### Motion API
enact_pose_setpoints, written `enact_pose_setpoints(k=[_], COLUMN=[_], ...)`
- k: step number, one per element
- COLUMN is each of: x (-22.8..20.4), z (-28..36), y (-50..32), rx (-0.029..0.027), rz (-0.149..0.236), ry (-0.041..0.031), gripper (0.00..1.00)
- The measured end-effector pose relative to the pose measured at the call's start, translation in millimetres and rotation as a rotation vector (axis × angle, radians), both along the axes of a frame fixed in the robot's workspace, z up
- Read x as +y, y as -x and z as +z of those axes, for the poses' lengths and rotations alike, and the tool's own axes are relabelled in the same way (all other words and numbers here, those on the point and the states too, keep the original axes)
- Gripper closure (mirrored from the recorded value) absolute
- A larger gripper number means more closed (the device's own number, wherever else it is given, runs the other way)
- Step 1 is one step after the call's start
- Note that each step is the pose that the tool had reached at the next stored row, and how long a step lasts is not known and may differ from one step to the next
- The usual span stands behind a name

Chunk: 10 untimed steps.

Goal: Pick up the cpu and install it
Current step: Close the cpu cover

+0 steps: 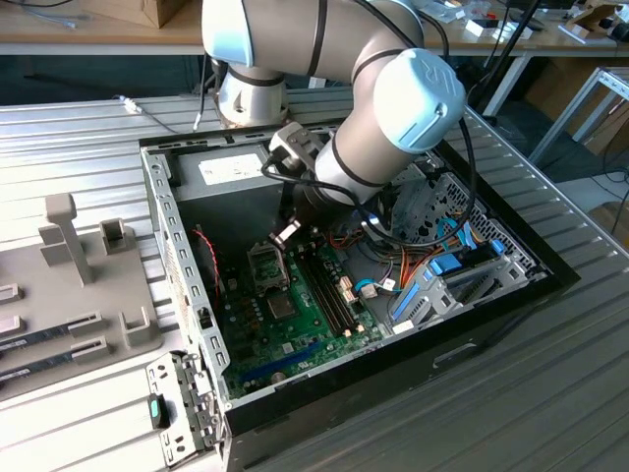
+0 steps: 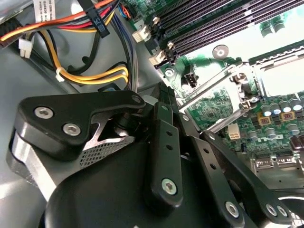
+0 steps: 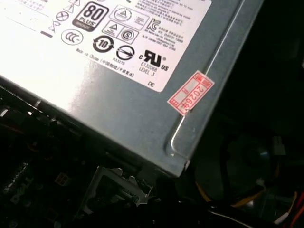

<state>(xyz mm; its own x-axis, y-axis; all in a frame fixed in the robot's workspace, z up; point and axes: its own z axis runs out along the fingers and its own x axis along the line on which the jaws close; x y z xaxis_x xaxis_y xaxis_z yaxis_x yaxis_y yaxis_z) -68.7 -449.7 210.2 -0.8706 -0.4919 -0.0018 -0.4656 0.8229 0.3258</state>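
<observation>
End effector (image 1: 287, 232) hovers over the motherboard (image 1: 295, 305) socket (image 1: 267, 264); gripper closed, though whether it holds anything is unclear.

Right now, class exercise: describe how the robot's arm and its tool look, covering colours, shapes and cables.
The arm is made of silver-grey tubes with pale blue round joint caps and black cables alongside. In the second wrist view the tool is matte black, built from flat linked bars with silver screws on a perforated metal bracket.

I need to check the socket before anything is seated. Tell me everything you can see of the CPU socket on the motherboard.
The CPU socket is a pale square bed on the green motherboard, beside the dark memory slots. Its silvery metal load frame stands swung open. In the exterior view it sits just below the gripper. Whether a chip lies in it is unclear.
</observation>
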Motion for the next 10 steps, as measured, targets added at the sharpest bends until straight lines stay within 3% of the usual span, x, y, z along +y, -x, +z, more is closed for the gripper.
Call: enact_pose_setpoints(k=[10], x=[-3.3], z=[6.2], y=[0.1], rx=[0.0000], rz=[0.015], ry=[-0.0098], gripper=[0.89])
